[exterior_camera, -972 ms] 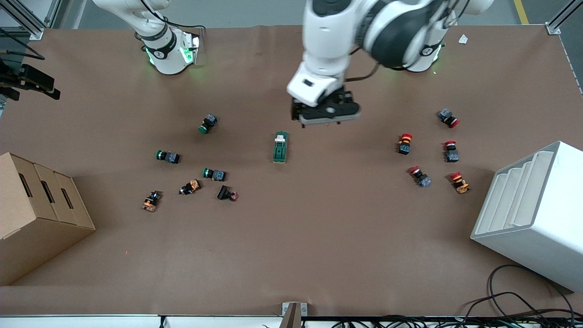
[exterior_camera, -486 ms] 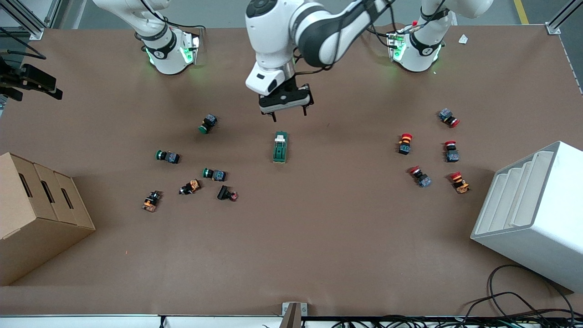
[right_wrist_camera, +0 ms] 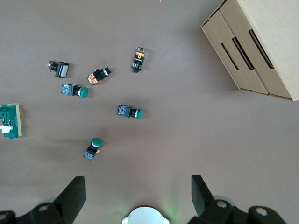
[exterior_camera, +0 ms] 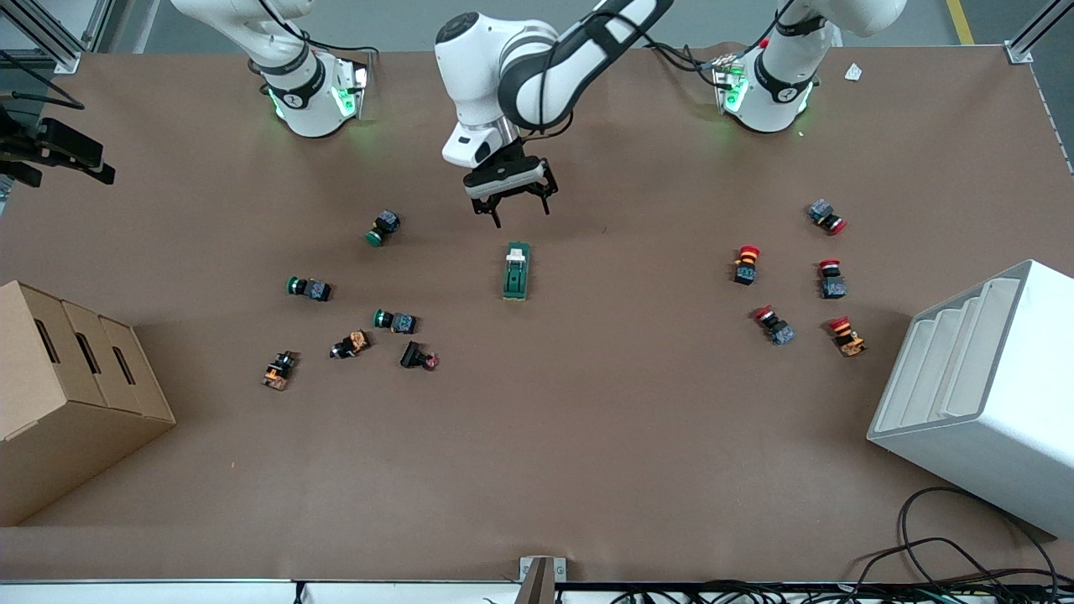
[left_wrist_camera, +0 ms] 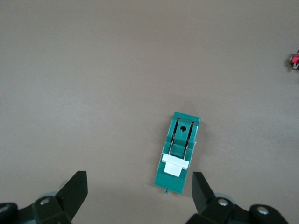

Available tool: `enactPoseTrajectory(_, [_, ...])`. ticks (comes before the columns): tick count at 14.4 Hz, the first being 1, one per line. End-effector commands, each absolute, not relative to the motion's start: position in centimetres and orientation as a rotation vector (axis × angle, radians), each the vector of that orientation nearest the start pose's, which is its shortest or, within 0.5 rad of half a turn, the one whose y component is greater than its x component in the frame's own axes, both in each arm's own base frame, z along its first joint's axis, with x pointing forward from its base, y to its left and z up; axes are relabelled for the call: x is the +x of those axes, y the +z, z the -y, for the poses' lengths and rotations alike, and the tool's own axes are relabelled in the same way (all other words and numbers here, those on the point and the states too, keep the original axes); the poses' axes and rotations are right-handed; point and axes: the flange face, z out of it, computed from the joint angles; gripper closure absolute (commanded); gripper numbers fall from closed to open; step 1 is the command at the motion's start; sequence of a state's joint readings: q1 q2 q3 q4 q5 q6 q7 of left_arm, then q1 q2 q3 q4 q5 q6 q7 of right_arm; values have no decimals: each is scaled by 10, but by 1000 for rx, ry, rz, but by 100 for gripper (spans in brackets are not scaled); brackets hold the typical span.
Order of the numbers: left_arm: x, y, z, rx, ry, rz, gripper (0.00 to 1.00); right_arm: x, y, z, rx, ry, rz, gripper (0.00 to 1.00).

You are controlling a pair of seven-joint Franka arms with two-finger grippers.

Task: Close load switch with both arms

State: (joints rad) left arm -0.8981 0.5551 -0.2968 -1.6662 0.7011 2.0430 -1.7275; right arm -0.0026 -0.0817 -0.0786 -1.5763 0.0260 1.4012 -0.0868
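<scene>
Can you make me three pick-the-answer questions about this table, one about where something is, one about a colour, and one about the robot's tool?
1. The left tool is over:
A. bare table just past the load switch
B. the cardboard box
C. the white rack

2. The load switch's body is:
A. red
B. green
C. orange

3. The left tool is:
A. shut on the switch
B. open, holding nothing
C. shut on a button

Answers: 1 A, the front view shows it there. 2 B, green with a white lever. 3 B, its fingers stand apart.
</scene>
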Motion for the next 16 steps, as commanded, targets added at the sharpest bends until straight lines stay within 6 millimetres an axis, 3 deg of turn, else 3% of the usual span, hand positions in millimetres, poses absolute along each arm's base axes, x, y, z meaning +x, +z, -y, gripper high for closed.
enactPoseTrajectory(1, [287,254,608,-2892,-722,289,1,500,654,39,-3116,120,19,0])
enactPoseTrajectory(4, [266,206,613,-2861,-890,310,1,501,654,40,-3122,114,19,0])
enactPoseTrajectory(6, [252,177,604,-2831,-1023,271,1,501,654,39,-3119,109,19,0])
enactPoseTrajectory(10, [245,155,596,-2848,-1163,270,1,504,657,42,-3110,64,1,0])
enactPoseTrajectory(12, [242,132,589,-2848,-1294,234,1,504,657,41,-3110,61,4,0])
enactPoseTrajectory(16, [242,117,585,-2837,-1373,126,1,504,663,43,-3111,55,-17,0])
